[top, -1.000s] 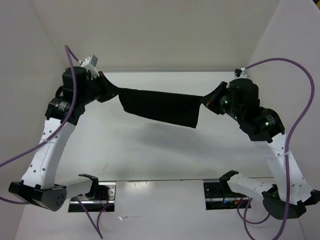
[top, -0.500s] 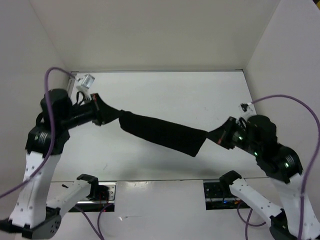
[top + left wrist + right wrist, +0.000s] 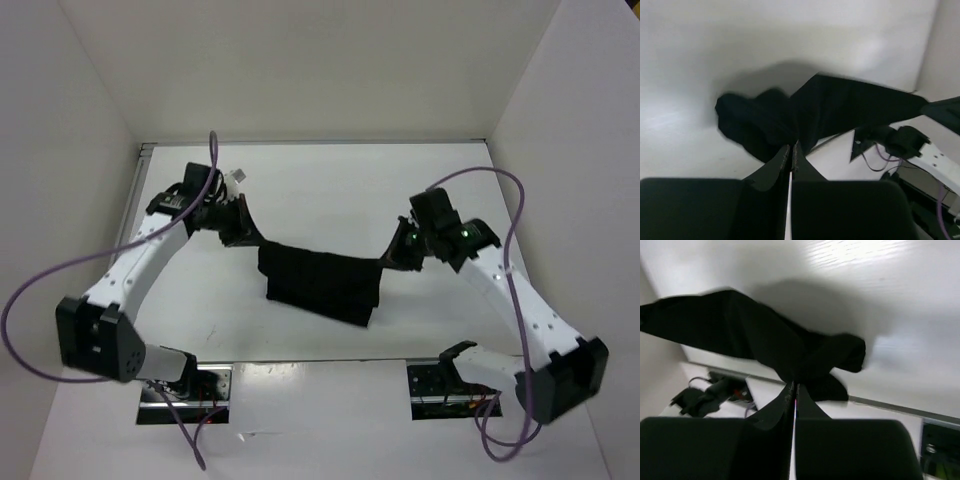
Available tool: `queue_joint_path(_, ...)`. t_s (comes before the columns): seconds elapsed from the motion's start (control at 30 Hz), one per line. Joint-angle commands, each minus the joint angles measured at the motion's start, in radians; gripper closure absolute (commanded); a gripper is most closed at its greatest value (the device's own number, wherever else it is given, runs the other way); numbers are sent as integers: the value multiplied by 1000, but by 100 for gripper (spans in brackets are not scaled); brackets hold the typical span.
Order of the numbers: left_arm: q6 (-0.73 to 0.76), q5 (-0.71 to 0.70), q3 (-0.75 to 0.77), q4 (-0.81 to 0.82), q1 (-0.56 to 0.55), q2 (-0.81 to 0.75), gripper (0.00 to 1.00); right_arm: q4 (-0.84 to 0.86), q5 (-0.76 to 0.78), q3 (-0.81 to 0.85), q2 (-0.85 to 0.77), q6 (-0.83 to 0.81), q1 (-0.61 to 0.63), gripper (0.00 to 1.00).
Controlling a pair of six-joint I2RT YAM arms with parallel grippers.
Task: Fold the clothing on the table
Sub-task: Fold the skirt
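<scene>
Over the desk, both jaws clamp ends of the clothing; lowering them evenly, slightly taut, should avoid wrinkles.

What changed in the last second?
Both arms swung down and inward: the left gripper and right gripper are now lower and closer together. The clothing, stretched taut in the air between them before, is still stretched, its free edge now hanging lower over the table. Unchanged: both grippers shut on the clothing's ends; nothing let go.
</scene>
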Motion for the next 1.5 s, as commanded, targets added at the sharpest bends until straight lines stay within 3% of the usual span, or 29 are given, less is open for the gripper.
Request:
queue_joint_path(0.0,97,-63,233,15,10,152,100,118,51,219,154,-147,-85,100)
queue_joint_path(0.1,120,-84,488,-47,37,227,100,84,114,443,258,-183,-112,100)
queue_joint_path(0.23,121,-94,591,-58,73,248,100,55,125,589,317,-206,-145,100)
queue_joint_path(0.3,121,-85,516,-24,73,213,100,79,87,531,317,-206,-145,100)
queue_joint_path(0.33,105,-85,397,-1,73,199,100,90,76,492,305,-197,-145,100)
queue_joint_path(0.53,19,-22,-89,152,30,145,98,127,22,24,227,-106,-72,100)
queue_joint_path(0.57,9,-22,-186,152,21,145,74,107,22,-18,216,-63,-32,94)
queue_joint_path(0.6,-1,-22,-223,152,7,133,60,89,22,-88,185,-42,-15,84)
queue_joint_path(0.67,-1,-43,-269,104,7,93,44,5,39,-130,136,9,11,62)
queue_joint_path(0.73,-13,-86,-279,59,7,42,20,-64,102,-121,38,32,22,56)
queue_joint_path(0.87,-36,-152,-158,17,22,-65,9,-148,165,-11,-16,50,9,51)
queue_joint_path(1.03,-36,-190,-33,157,34,19,9,-44,226,40,105,28,0,51)
queue_joint_path(1.13,-2,-167,0,334,34,138,10,44,236,81,231,-29,-47,51)
queue_joint_path(1.33,136,-121,154,372,34,408,26,189,220,157,443,-138,-167,51)
queue_joint_path(1.47,173,-147,175,429,34,499,27,245,174,203,551,-189,-236,51)
